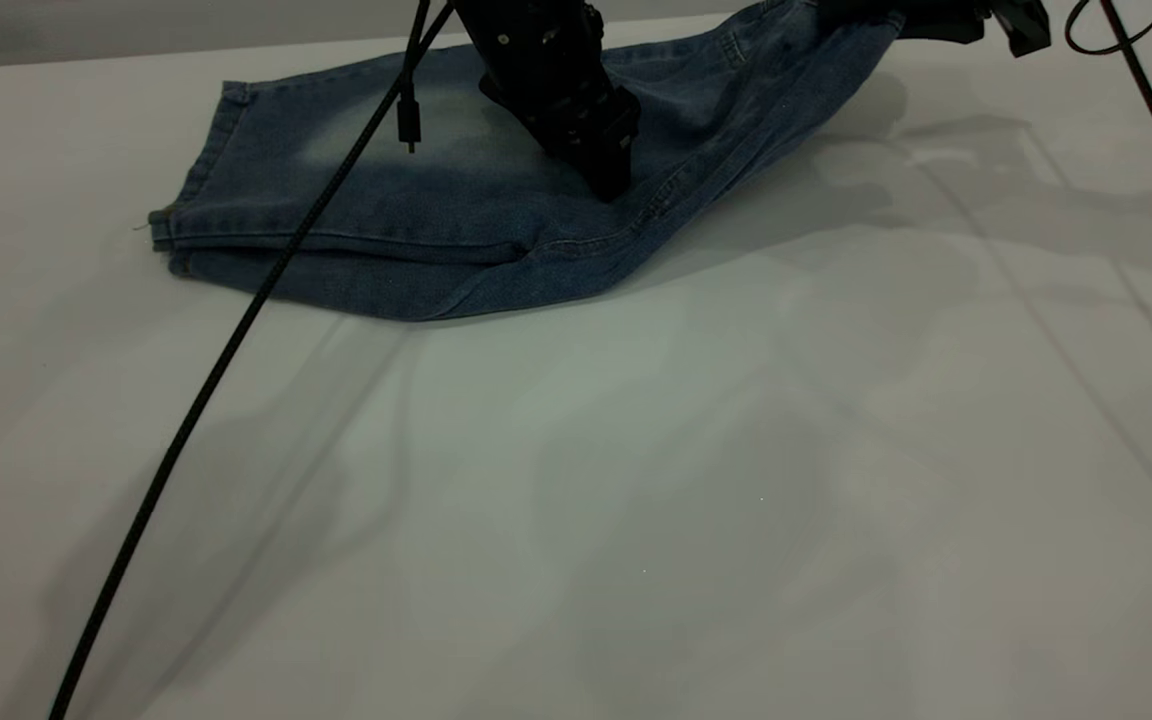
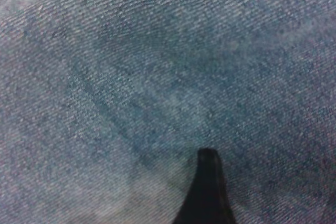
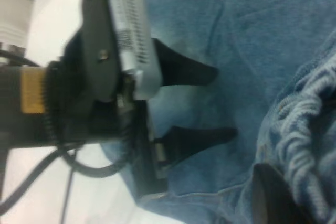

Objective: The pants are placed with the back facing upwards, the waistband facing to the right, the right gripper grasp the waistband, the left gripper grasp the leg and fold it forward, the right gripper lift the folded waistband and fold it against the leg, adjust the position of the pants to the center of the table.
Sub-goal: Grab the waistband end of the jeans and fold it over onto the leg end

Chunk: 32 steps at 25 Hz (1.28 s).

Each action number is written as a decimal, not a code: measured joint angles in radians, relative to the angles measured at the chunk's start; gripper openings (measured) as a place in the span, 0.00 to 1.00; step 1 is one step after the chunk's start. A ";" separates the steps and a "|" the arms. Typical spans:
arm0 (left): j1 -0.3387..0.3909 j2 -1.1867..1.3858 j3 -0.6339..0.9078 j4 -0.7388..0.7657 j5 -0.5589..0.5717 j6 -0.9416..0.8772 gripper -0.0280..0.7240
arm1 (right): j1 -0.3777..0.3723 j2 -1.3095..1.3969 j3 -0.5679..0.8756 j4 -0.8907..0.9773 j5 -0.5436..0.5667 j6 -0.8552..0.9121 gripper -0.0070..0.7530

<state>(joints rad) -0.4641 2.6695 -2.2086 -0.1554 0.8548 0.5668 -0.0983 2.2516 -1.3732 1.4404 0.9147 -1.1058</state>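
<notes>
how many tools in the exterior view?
2. The left tool, fingers apart, points down onto the middle of the blue washed-denim shorts. The right tool, at the top right edge, holds their ruffled waistband raised.

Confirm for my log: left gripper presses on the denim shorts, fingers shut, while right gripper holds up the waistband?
No: the right wrist view shows the left gripper with fingers apart, not shut. It presses on the denim shorts while the right gripper holds up the waistband.

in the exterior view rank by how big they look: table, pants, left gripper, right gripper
1. the table
2. the pants
3. the left gripper with its wrist, pressing down on the denim
4. the right gripper, cut off at the top edge, so its rank is unsure
</notes>
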 joint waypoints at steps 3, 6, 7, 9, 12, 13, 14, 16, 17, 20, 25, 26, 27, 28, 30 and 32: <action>0.000 0.002 0.000 -0.002 0.000 0.000 0.77 | 0.008 0.001 0.000 0.025 0.039 -0.009 0.11; 0.000 0.002 0.000 -0.002 0.002 0.000 0.77 | 0.027 0.001 0.000 0.034 0.075 -0.026 0.11; 0.000 0.002 0.000 -0.002 0.002 0.000 0.77 | 0.037 0.001 0.000 0.036 0.074 -0.026 0.11; 0.000 0.002 0.000 -0.002 0.003 0.000 0.77 | 0.058 0.001 0.000 0.036 0.074 -0.034 0.11; 0.000 0.003 0.000 -0.002 0.004 -0.001 0.77 | 0.089 0.001 0.000 0.036 0.075 -0.041 0.11; 0.000 0.003 0.000 -0.002 0.004 -0.001 0.77 | 0.099 0.001 0.000 0.036 0.075 -0.043 0.11; 0.000 0.003 0.000 -0.002 0.005 -0.002 0.77 | 0.107 0.001 0.000 0.036 0.075 -0.048 0.11; 0.000 0.003 0.000 -0.002 0.008 -0.002 0.77 | 0.111 0.001 0.000 0.040 0.075 -0.048 0.11; 0.000 0.003 0.001 -0.002 0.013 -0.002 0.77 | 0.111 0.001 0.000 0.040 0.074 -0.048 0.11; 0.000 -0.008 -0.006 0.002 0.061 -0.005 0.77 | 0.109 0.001 0.001 0.048 0.073 -0.049 0.11; 0.000 -0.046 -0.076 0.032 0.144 -0.027 0.77 | 0.109 0.001 0.000 0.054 0.050 -0.049 0.11; 0.000 -0.056 -0.094 0.032 0.162 -0.036 0.77 | 0.109 0.001 0.000 0.054 0.050 -0.049 0.11; 0.001 -0.062 -0.116 0.030 0.189 -0.042 0.77 | 0.109 0.001 0.000 0.054 0.051 -0.049 0.11; 0.001 -0.067 -0.131 0.031 0.223 -0.044 0.77 | 0.109 0.001 0.000 0.054 0.051 -0.049 0.11; 0.001 -0.074 -0.160 0.043 0.281 -0.044 0.77 | 0.109 0.001 0.000 0.054 0.050 -0.049 0.11; 0.003 -0.087 -0.178 0.087 0.345 -0.055 0.77 | 0.109 0.001 0.000 0.054 0.050 -0.049 0.11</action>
<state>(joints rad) -0.4612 2.5820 -2.3870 -0.0688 1.2000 0.5115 0.0105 2.2525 -1.3731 1.4939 0.9648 -1.1544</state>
